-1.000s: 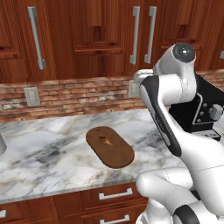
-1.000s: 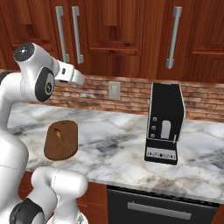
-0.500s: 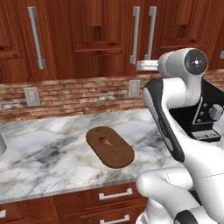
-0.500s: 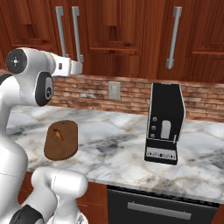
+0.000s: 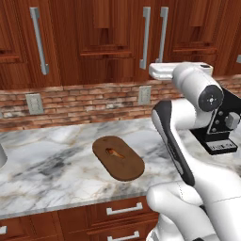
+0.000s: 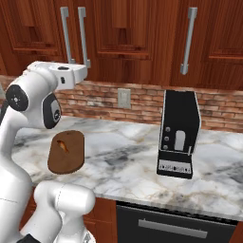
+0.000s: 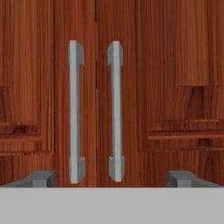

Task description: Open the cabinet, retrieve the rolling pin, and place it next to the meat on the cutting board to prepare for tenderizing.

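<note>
Reddish-brown wood panelling fills the wall ahead, and the fingers [image 7: 113,178] face it spread wide, released and grasping nothing, their two dark tips well apart and clear of the wood. Between those tips, in the hand view, stand the two grey bar handles: the left handle [image 7: 75,111] and the right handle [image 7: 115,111], upright and just beside each other across the seam where the two doors of the cabinet [image 7: 162,78] meet. Both doors are shut, so the rolling pin is presumably hidden behind them; I cannot tell where on the shelf it lies. The hand is squared to the handles, most likely to line up for closing on one and pulling a door out. Below the cabinet runs a brick backsplash [image 5: 84,101] and the marble table [image 5: 52,160], where the cutting board [image 5: 123,164] lies flat with the meat [image 5: 113,152] on its far half, leaving bare board beside it for the pin. Right of the cabinet doors stands a black coffee machine [image 6: 178,135].
</note>
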Controlling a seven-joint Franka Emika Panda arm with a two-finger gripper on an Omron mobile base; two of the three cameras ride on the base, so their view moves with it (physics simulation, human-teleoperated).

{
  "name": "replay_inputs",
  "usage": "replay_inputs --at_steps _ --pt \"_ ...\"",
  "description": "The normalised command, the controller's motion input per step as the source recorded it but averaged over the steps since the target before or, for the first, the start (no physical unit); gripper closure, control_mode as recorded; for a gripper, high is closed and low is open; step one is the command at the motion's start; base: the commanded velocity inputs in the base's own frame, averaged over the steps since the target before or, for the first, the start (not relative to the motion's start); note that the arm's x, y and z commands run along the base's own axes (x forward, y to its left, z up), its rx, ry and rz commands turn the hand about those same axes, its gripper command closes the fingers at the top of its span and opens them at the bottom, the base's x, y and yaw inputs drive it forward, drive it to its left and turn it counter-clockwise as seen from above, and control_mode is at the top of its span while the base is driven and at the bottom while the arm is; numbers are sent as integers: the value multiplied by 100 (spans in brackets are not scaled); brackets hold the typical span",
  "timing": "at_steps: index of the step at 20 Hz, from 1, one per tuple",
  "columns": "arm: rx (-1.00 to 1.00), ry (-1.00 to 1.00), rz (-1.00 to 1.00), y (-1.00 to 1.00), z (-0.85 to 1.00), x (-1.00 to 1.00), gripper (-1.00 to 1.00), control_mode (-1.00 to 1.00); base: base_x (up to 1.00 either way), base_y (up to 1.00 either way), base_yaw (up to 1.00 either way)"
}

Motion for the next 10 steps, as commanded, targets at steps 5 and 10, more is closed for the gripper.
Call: replay_inputs --at_steps 5,10 --pt "-1 -1 0 5 0 6 -100 -100 0 0 0" --pt "0 0 0 0 0 6 -100 -100 0 0 0"
